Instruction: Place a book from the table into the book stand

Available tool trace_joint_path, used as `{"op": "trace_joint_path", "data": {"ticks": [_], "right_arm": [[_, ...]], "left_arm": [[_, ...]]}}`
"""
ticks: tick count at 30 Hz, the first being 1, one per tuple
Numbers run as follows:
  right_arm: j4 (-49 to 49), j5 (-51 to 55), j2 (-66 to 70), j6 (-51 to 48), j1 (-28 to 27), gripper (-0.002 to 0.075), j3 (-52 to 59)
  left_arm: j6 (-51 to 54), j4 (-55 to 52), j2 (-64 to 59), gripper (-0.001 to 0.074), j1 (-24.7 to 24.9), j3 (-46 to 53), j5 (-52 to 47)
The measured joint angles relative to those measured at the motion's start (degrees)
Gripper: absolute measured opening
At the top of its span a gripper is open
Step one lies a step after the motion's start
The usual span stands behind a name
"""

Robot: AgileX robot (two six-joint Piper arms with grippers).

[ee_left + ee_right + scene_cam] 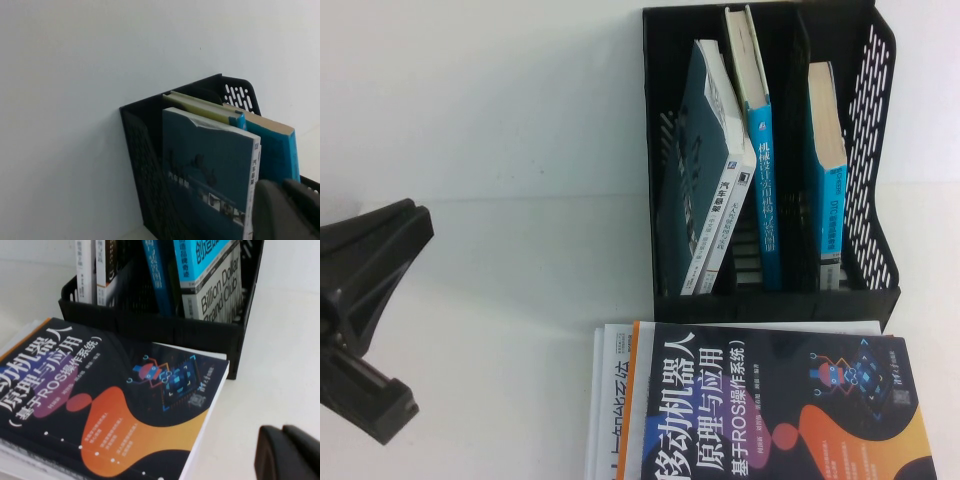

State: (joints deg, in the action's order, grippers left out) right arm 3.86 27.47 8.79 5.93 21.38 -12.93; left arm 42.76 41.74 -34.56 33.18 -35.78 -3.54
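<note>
The book [705,150] leans in the leftmost slot of the black book stand [770,305], its white spine toward me. From the left wrist, the book [205,165] shows a teal-looking cover with a dark drawing, held between the book stand's [145,165] perforated walls. My left arm [365,300] sits at the table's [490,150] left edge, well clear of the stand. Its left gripper [282,187] is shut on nothing. My right gripper [283,429] hangs shut and empty over bare table beside the stack; it is out of the high view.
A blue-spined book [760,160] and a teal book [825,170] fill the stand's other slots. In front of the stand lies a navy-and-orange robot book [770,410] on top of a white book [610,400] with black characters.
</note>
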Motion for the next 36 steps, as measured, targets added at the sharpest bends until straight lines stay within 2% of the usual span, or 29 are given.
{"op": "trace_joint_path", "data": {"ticks": [7, 24, 30, 36], "right_arm": [[-0.09, 3.29, 0.00, 0.00, 0.00, -0.0002, 0.24], [-0.09, 3.65, 0.00, 0.00, 0.00, -0.0002, 0.32], [-0.09, 3.65, 0.00, 0.00, 0.00, -0.0002, 0.32], [-0.09, 3.68, 0.00, 0.00, 0.00, -0.0002, 0.32]], "left_arm": [[1.86, 0.10, 0.04, 0.0001, 0.00, 0.37, 0.41], [1.99, 1.05, 2.30, 0.0001, -0.48, 1.74, 0.62], [3.27, 1.01, 14.80, 0.0001, -11.15, 10.84, 0.18], [6.98, 0.66, 29.56, 0.0001, -18.50, 25.53, -0.63]]}}
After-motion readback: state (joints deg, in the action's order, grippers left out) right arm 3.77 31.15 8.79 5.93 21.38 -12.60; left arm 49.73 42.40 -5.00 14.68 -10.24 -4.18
